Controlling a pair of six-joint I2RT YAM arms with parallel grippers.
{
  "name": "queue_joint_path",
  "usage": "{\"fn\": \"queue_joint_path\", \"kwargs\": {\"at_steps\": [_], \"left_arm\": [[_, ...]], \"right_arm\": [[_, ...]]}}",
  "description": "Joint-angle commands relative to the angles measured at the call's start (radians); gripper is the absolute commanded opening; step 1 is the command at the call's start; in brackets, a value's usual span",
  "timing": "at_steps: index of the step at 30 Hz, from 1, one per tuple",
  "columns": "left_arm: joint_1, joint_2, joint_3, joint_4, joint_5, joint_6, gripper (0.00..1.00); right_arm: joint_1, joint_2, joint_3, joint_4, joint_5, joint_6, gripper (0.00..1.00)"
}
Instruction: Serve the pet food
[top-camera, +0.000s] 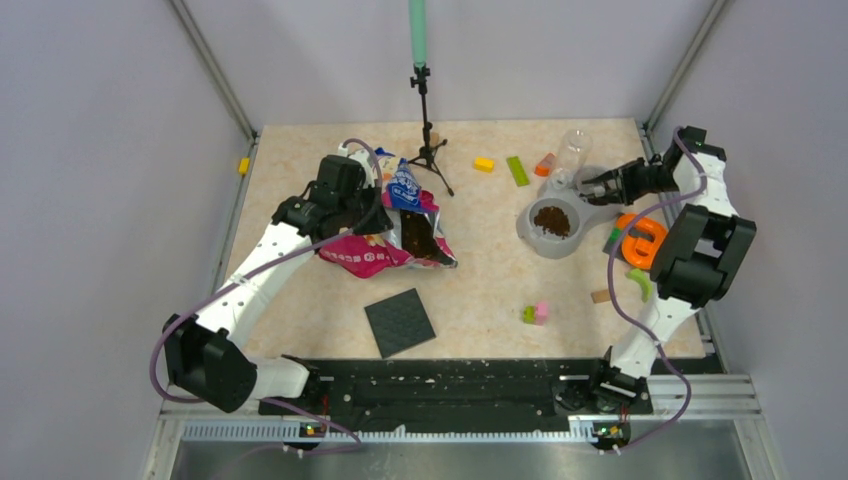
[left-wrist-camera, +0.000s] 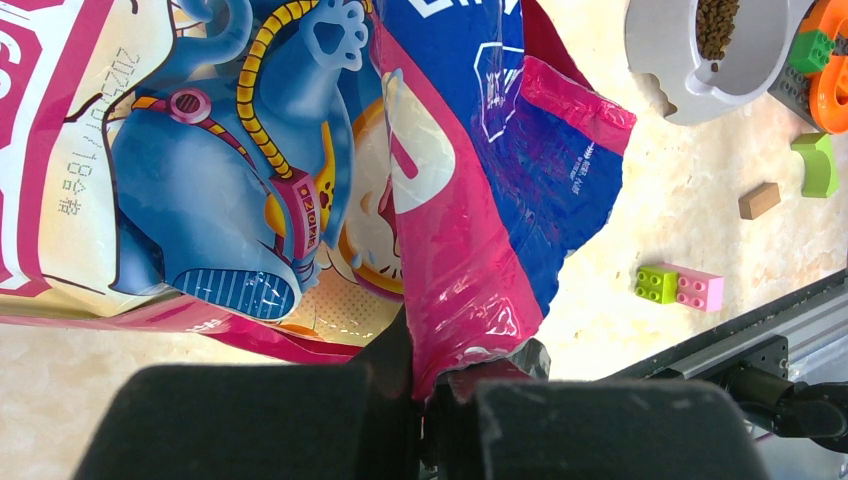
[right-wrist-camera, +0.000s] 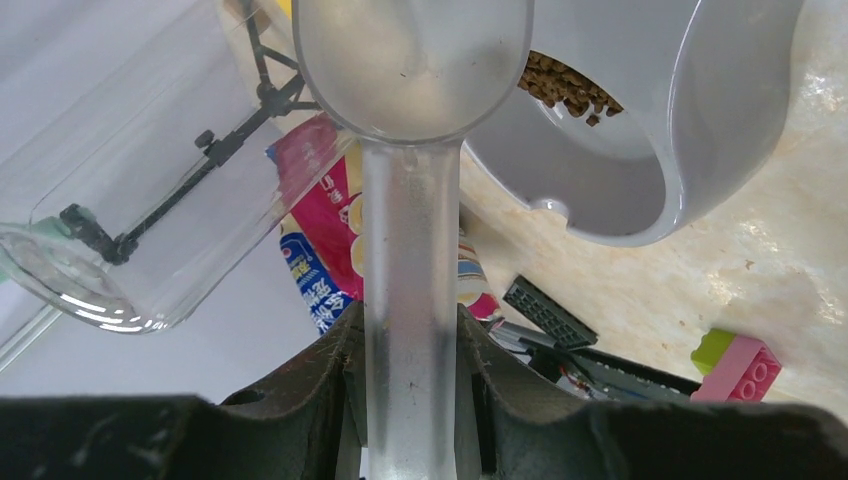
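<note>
While my left jaws are closed on the pink bottom edge of the one pet food bag, pinching the foil between them, my right jaws are clamped round the handle of a single frosted plastic scoop. The bag lies on its side on the left half of the counter, its torn mouth facing the near right.

I count two heaps of pet food: one dark brown heap showing in the bag's open mouth, and a second heap inside the one grey bowl, which stands on the right half of the counter, well apart from the bag. From my right wrist, the scoop's cup sits just beside the bowl's rim, between the bowl and one clear plastic cylinder standing upright.

One black tripod stand carrying a green pole stands at the far edge, just behind the bag. One black square mat lies flat near my bases.

Toy blocks are scattered about: one yellow brick, one long green brick and one orange piece at the far side. Two bricks, green and pink, touch each other near the front. One tan block, one green arch and one orange ring lie beside my right arm.
</note>
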Motion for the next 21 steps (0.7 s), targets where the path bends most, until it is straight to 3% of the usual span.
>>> {"fn": "queue_joint_path", "kwargs": {"at_steps": [1,21], "left_arm": [[0.019,-0.05,0.019,0.062,-0.058,0.0,0.0],[0.019,-0.039,0.042,0.056,-0.048,0.026,0.0]], "right_arm": [[-0.011,-0.068,-0.025,0.04,-0.069,0.047,0.0],[-0.04,-0.262,-0.166,0.022,-0.068,0.057,0.0]]}}
